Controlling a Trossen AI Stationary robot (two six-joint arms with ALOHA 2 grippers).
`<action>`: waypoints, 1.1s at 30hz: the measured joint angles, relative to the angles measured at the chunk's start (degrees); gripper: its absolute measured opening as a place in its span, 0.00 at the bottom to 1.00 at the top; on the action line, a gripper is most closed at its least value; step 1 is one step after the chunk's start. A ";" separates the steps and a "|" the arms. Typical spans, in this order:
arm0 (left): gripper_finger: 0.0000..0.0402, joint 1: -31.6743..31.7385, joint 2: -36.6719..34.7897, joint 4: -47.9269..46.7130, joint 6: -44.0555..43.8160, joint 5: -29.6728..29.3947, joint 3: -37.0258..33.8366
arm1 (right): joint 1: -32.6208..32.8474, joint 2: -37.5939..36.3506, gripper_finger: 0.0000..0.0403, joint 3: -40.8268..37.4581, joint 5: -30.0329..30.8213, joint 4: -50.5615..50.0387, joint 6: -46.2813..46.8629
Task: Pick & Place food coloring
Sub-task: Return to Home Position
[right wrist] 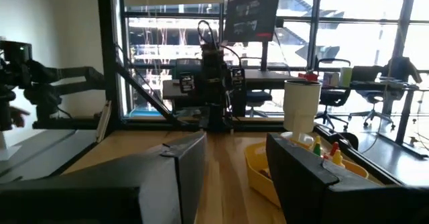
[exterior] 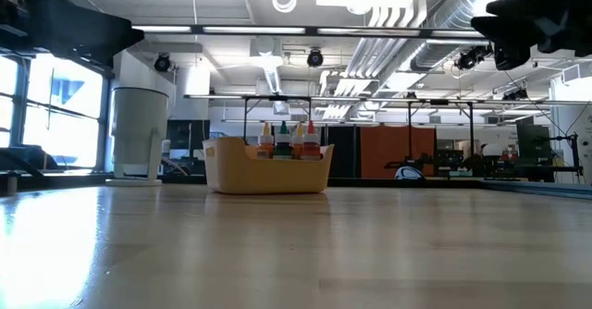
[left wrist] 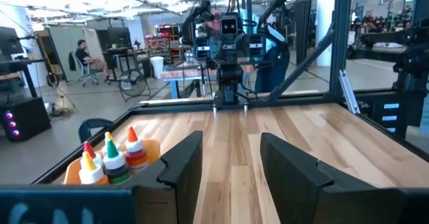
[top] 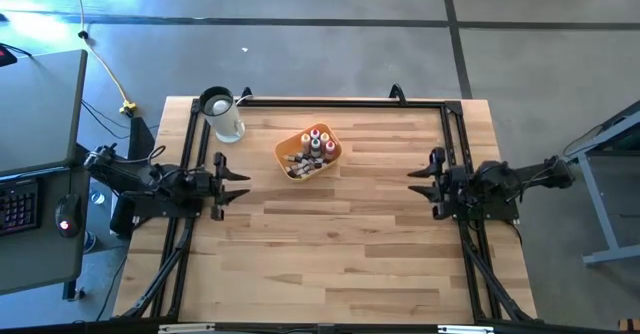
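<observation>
Red, orange, green food coloring bottles (top: pixel 316 144) w/ colored caps, upright in bin (top: pixel 280 154); left tool (top: pixel 240 182), right tool (top: pixel 415 184) released.

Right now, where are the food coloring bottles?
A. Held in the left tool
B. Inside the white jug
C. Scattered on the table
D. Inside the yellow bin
D: the bottles stand together in the yellow bin, while the left tool and the right tool are open and hold nothing.
</observation>
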 joint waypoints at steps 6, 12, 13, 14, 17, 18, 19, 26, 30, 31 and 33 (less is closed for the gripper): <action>0.37 0.00 0.00 0.05 0.04 -0.02 0.10 | 0.00 0.00 0.37 -0.49 0.92 -2.47 1.26; 0.37 0.00 0.00 0.05 0.09 -0.04 0.10 | 0.00 -0.02 0.37 -0.49 0.87 -5.11 2.22; 0.37 0.00 0.00 0.05 0.09 -0.04 0.10 | 0.01 -0.02 0.37 -0.49 0.80 -5.57 2.33; 0.37 0.00 0.00 0.05 0.09 -0.04 0.10 | 0.02 -0.02 0.37 -0.49 0.72 -6.08 2.34; 0.37 0.00 0.00 0.05 0.09 -0.04 0.12 | 0.00 -0.02 0.37 -0.49 0.69 -7.37 3.54; 0.37 0.00 0.00 0.05 0.09 -0.07 0.12 | 0.00 -0.02 0.37 -0.49 0.69 -7.88 4.02; 0.37 0.00 0.00 0.05 0.09 -0.07 0.12 | 0.00 -0.02 0.37 -0.49 0.69 -8.62 4.63; 0.37 0.00 0.00 0.05 0.08 -0.07 0.12 | 0.00 0.00 0.37 -0.43 0.65 -10.17 4.73; 0.37 0.00 -0.01 0.05 0.07 -0.09 0.12 | 0.02 0.00 0.37 -0.45 0.69 -9.43 4.73; 0.37 0.00 0.00 0.05 0.07 -0.09 0.12 | 0.00 0.00 0.37 -0.45 0.69 -9.39 4.72; 0.37 0.00 0.00 0.06 0.08 -0.09 0.12 | 0.00 0.00 0.37 -0.45 0.69 -9.50 4.71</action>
